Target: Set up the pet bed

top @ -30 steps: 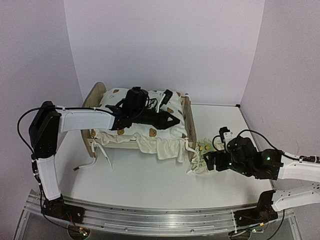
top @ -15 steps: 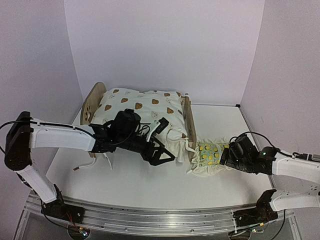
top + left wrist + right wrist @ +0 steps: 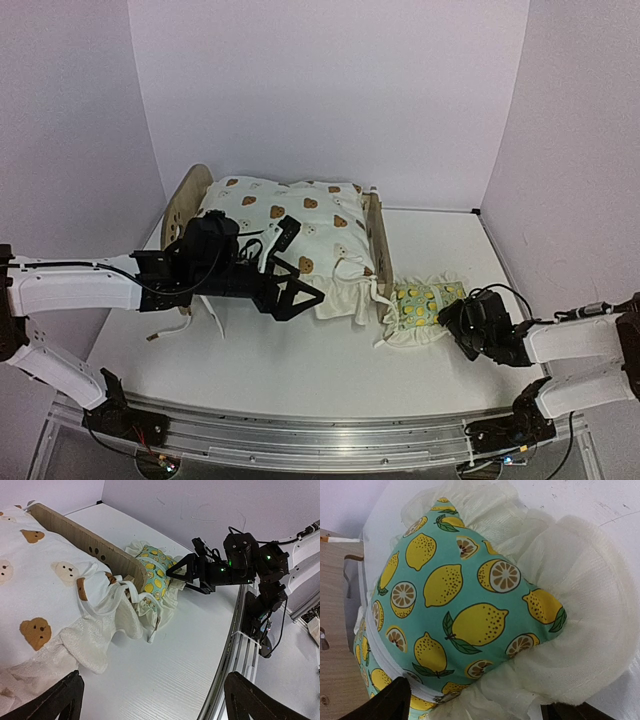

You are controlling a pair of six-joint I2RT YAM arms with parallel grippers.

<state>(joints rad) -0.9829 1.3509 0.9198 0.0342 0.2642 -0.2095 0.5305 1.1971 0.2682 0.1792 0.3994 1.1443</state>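
Observation:
The pet bed (image 3: 188,203) stands at the back left, its wooden footboard (image 3: 85,542) toward the right. A cream bear-print cushion (image 3: 290,212) lies on it and droops over the near rail. My left gripper (image 3: 298,298) hovers open in front of that drooping edge, holding nothing; in the left wrist view its gripper (image 3: 155,707) frames bare tabletop. The green lemon-print pillow (image 3: 420,305) lies on the table beside the footboard. My right gripper (image 3: 450,322) is low at the pillow's right edge, open. In the right wrist view the pillow (image 3: 465,605) fills the space between the fingers (image 3: 385,705).
White ties (image 3: 175,325) from the cushion trail on the table left of the left gripper. The bed's wood (image 3: 335,630) sits just beyond the pillow. The table's near metal rail (image 3: 235,645) runs under both arms. A purple wall closes the back.
My left gripper opened, let go of the cushion and drew back from over the bed to its near side. My right gripper moved right and lower, uncovering the lemon pillow.

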